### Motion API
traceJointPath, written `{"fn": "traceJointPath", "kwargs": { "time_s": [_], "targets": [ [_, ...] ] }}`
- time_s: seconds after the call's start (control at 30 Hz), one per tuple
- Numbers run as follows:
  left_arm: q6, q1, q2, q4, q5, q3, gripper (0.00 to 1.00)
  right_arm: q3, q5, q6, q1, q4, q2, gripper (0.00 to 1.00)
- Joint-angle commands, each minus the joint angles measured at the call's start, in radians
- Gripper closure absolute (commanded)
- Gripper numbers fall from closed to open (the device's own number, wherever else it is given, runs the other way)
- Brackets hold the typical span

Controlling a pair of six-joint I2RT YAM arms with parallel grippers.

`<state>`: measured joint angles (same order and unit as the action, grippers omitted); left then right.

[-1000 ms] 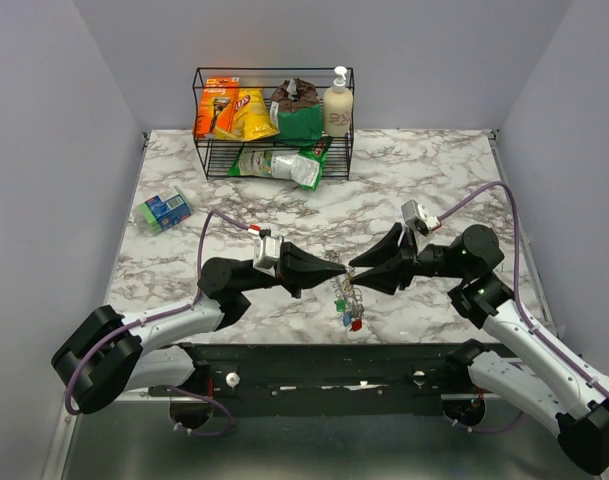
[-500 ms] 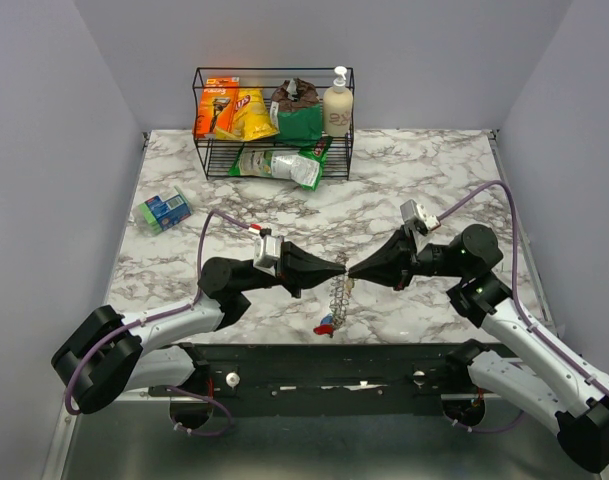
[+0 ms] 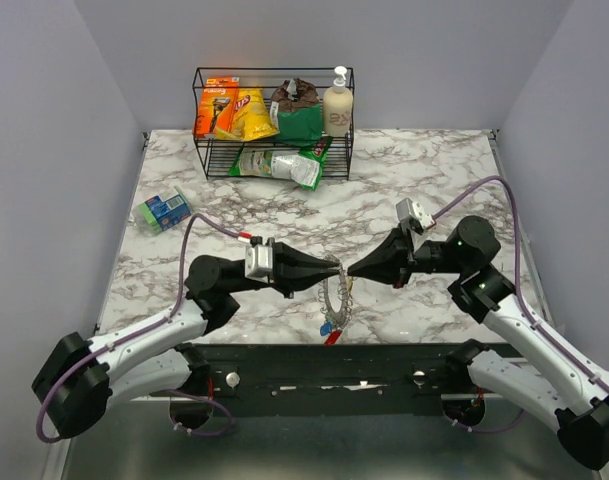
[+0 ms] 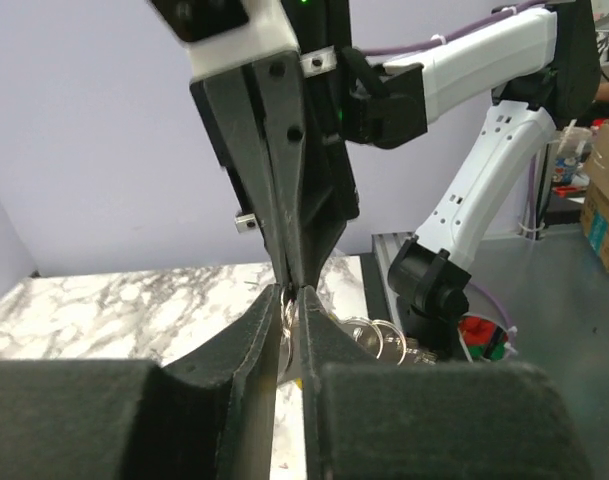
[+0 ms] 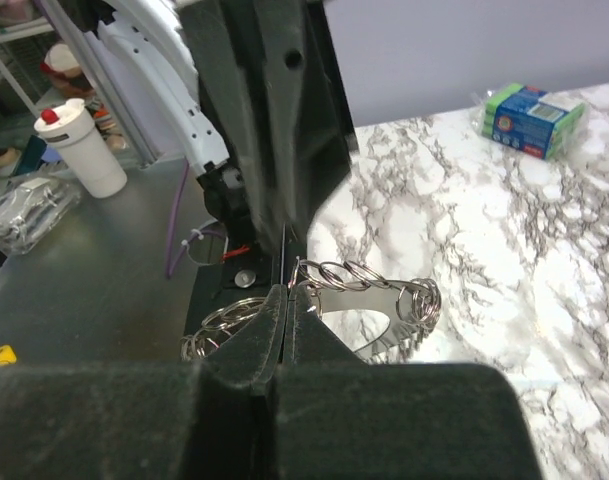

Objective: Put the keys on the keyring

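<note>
Keyring (image 3: 334,295) loss is what we should guard against, and we take the scene from the biggest thing down. Beneath both end effectors lies the marble counter (image 3: 424,170), and its near edge sits almost under the hanging load, so anything let go could slide off that edge. The left end effector (image 3: 331,268) meets the right end effector (image 3: 355,270) tip to tip. The right one's fingers (image 5: 249,345) are pressed together, with the wire seemingly caught at their tip. The left one's fingers (image 4: 254,340) stand a sliver apart with silvery wire in the gap, and we cannot tell whether they grip it. If one thin pinch alone carries the weight, the keyring, dangling just below the two tips, may twist or slip out. Smallest, the keys (image 3: 329,329), blue and red among them, cluster at the ring's low end, farthest beneath the tips. A swing there could tangle them or shake loose any not fully threaded.
</note>
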<state>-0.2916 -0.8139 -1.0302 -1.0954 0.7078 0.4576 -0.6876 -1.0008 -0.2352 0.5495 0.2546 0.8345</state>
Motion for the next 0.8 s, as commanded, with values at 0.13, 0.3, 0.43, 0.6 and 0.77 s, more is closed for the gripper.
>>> {"fn": "traceJointPath", "kwargs": {
  "time_s": [0.13,0.3,0.43,0.6,0.77],
  "targets": [
    [0.287,-0.005,0.179,0.588,0.028,0.15,0.62,-0.07,-0.035,0.083,-0.005,-0.132,0.048,0.99],
    [0.437,-0.005,0.177,0.903,0.045,0.282,0.53,-0.113,-0.045,0.135,-0.006,-0.21,0.084,0.99],
    [0.542,-0.004,0.118,1.194,0.05,0.395,0.5,-0.158,-0.076,0.183,-0.006,-0.296,0.123,0.99],
    [0.643,-0.004,0.038,1.413,0.042,0.538,0.5,-0.196,-0.079,0.229,-0.006,-0.383,0.164,0.99],
    [0.736,-0.004,-0.033,1.574,0.036,0.624,0.5,-0.202,-0.076,0.292,-0.006,-0.428,0.196,0.99]
  ]
}}
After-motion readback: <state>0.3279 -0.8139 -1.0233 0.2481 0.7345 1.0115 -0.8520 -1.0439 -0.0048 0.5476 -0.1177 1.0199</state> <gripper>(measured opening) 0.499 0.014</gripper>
